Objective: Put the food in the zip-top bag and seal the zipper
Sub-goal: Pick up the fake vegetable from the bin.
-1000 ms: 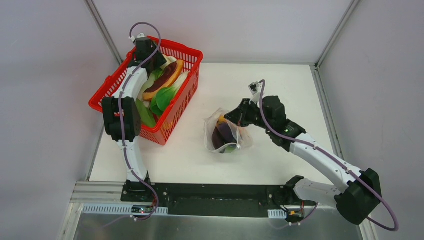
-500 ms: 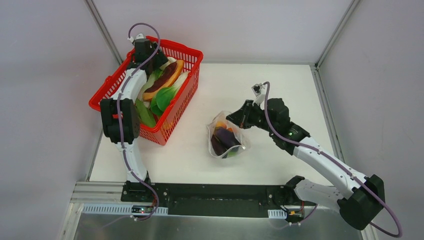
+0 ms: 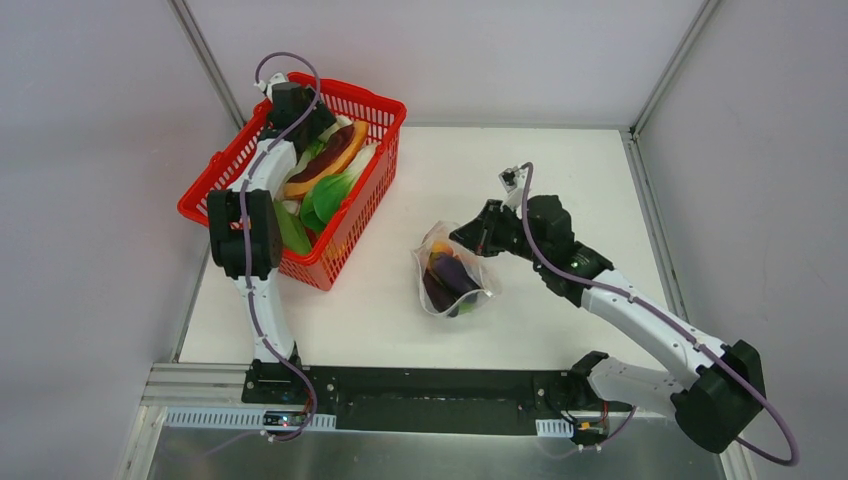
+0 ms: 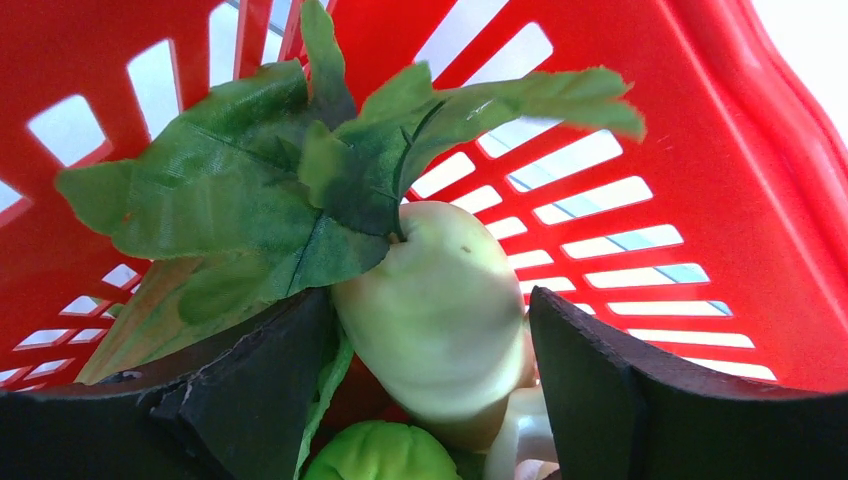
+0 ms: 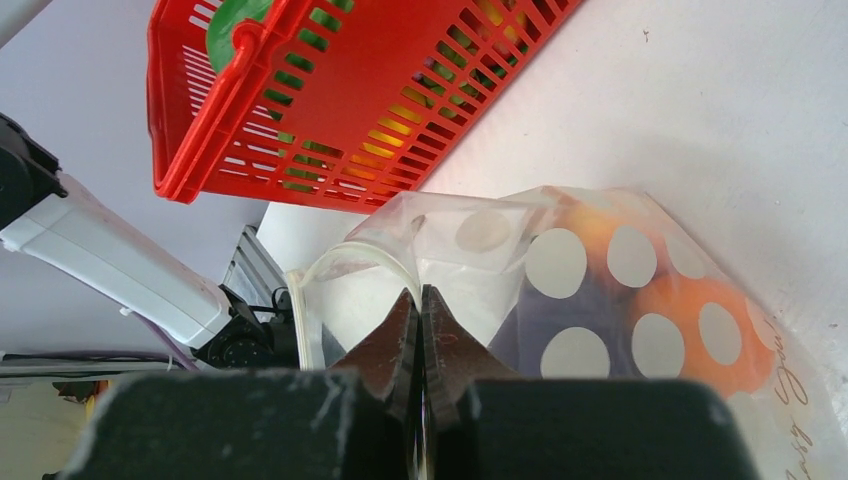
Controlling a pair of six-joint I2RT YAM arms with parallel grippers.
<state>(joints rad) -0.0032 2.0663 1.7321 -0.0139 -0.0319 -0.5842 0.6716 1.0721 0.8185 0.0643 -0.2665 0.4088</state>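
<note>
The clear zip-top bag (image 3: 452,272) lies mid-table, holding a dark purple eggplant (image 3: 446,272) and a small orange fruit (image 3: 440,248). My right gripper (image 3: 478,232) is shut on the bag's upper edge. In the right wrist view the fingertips of that gripper (image 5: 421,300) pinch the zipper strip (image 5: 345,252), and the bag (image 5: 600,280) gapes open to the left. My left gripper (image 3: 308,128) is down in the red basket, open. In the left wrist view the gripper (image 4: 430,390) straddles a pale white radish (image 4: 440,320) with green leaves (image 4: 250,200).
The red mesh basket (image 3: 385,108) stands at the back left, holding more toy food: green leafy pieces (image 3: 320,205) and a brown-and-orange piece (image 3: 330,160). It also shows in the right wrist view (image 5: 330,120). The enclosure walls stand close on the left, right and back.
My right gripper has shifted a little with the bag's edge, and the bag has slid slightly toward me. My left gripper has stayed in the basket with small movements.
</note>
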